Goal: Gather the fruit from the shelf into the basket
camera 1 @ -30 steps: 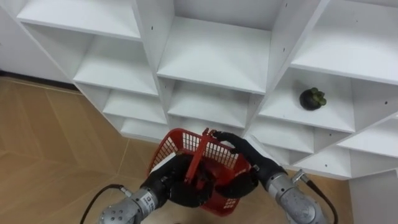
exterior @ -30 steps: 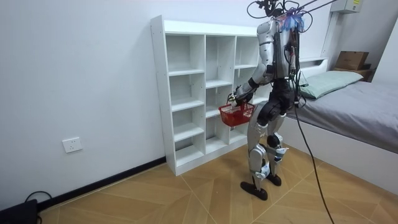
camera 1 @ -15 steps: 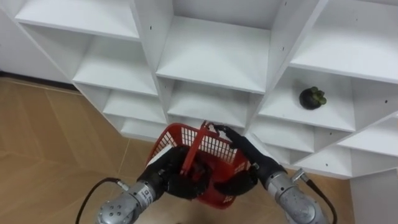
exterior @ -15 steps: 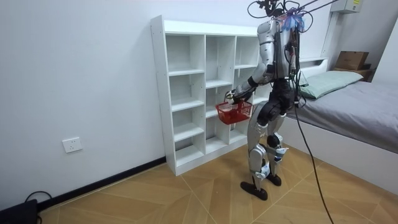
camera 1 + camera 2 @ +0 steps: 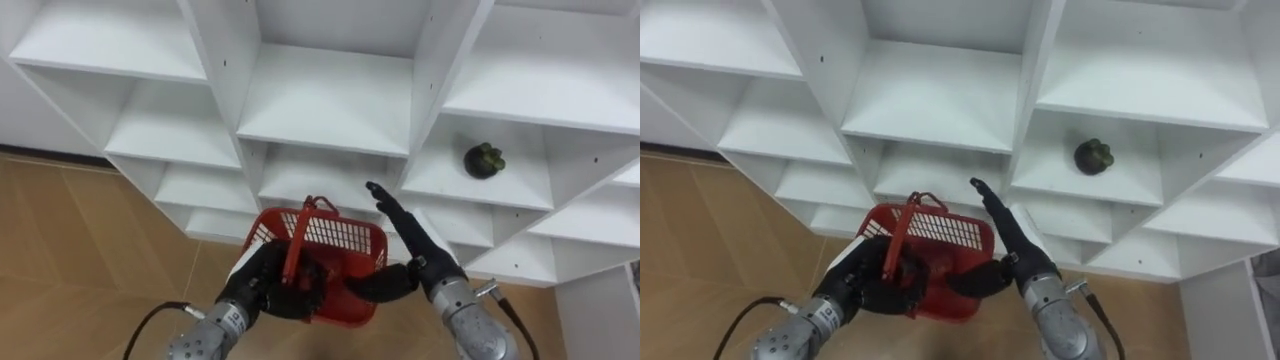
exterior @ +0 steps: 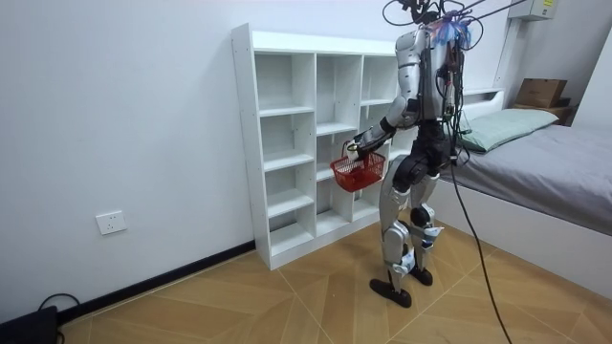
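Setting: a white open-fronted shelving unit [image 5: 330, 100] stands on a wooden floor [image 5: 80, 250], seen from above by the robot.
Robot: in the room view it stands upright close in front of the shelves, with a grey-covered bed [image 6: 545, 162] behind it on the room view's right.
Fruit: a small dark round fruit with a green cap [image 5: 484, 160] sits alone on a shelf in the right-hand column, toward the back of its compartment.
Basket: a red plastic mesh basket [image 5: 340, 245] hangs in front of the lower middle shelves, its handle upright, well apart from the fruit.
Left hand [image 5: 268, 288]: fingers curled round the basket's handle, carrying it.
Right hand [image 5: 412, 245]: flat and spread, fingers straight and pointing up toward the shelves, thumb out to the side across the basket's right wall, over its opening; it holds nothing and lies below and left of the fruit, not touching it.
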Motion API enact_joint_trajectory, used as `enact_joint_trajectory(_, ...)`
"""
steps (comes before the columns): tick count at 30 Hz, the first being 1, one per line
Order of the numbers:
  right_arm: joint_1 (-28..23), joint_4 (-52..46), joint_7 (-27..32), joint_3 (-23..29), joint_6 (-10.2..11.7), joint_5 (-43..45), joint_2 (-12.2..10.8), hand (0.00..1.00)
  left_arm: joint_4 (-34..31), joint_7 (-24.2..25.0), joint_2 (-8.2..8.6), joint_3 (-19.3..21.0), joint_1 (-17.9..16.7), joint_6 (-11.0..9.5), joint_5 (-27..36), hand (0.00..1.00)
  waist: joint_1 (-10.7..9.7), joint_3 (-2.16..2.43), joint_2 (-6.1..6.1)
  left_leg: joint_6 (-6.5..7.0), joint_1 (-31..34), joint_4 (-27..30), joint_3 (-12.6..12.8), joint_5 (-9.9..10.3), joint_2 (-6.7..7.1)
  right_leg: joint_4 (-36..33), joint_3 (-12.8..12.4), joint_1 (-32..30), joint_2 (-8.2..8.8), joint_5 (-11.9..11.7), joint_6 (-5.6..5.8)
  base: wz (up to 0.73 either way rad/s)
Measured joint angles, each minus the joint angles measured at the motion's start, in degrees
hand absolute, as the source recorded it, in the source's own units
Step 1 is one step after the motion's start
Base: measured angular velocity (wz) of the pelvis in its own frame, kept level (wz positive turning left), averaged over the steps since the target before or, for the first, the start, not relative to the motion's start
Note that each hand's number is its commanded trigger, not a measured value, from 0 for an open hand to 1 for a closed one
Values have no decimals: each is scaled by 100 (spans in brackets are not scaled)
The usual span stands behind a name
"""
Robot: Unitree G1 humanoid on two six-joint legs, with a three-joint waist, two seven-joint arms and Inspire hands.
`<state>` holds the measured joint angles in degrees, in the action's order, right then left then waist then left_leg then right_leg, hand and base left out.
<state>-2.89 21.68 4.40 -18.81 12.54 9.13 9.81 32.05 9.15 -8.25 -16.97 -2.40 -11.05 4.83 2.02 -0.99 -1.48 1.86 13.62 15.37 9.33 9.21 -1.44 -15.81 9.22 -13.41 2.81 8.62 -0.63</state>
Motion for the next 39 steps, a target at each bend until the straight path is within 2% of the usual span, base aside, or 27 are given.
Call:
enact_joint_trajectory(3, 2, -8, 242, 44, 13, -19, 12, 0, 125, -25, 20, 73, 3, 0, 7, 100, 1, 0, 1, -9, 8, 0, 74, 8, -20, -37, -119, -71, -26, -7, -11, -16)
enact_joint_trajectory(12, -1, -159, 1122, 380, 215, 25, 9, 0, 407, -302, 84, 392, 15, 0, 246, 100, -28, 7, 46, -21, 62, 6, 152, 13, -72, -9, -132, -153, -55, -45, -45, -6)
enact_joint_trajectory(16, -41, -177, 1558, 448, 394, 15, 12, 0, 408, -416, 98, 393, 17, 0, 248, 100, -54, 10, 91, -27, 59, 8, 148, 16, -77, -14, -133, -148, -68, -46, -46, 0)
enact_joint_trajectory(22, -140, -96, 2063, 444, 498, 10, 10, 0, 628, -650, 112, 392, 27, -10, 250, 100, -93, 3, 151, -30, 21, 16, 156, 19, -78, -85, -144, -146, -65, -45, -47, -1)
enact_joint_trajectory(30, -180, -4, 2816, 447, 548, -253, 7, 0, 674, -960, 121, 389, 1, -10, 243, 100, -171, 3, 154, -29, 40, 37, 155, 18, -62, -87, -228, -184, -67, -28, -45, -1)
enact_joint_trajectory(35, -162, 76, 3269, 527, 676, -233, 8, 0, 675, -1023, 120, 390, 2, -10, 256, 100, -195, 6, 156, -30, 115, 36, 156, 18, -69, -89, -251, -252, -85, -34, -46, -2)
enact_joint_trajectory(39, -75, 292, 3381, 642, 745, -236, 4, 0, 673, -1019, 130, 390, 6, -10, 251, 100, -191, 8, 159, -32, 132, 31, 157, 19, -66, -84, -228, -272, -77, -32, -45, 0)
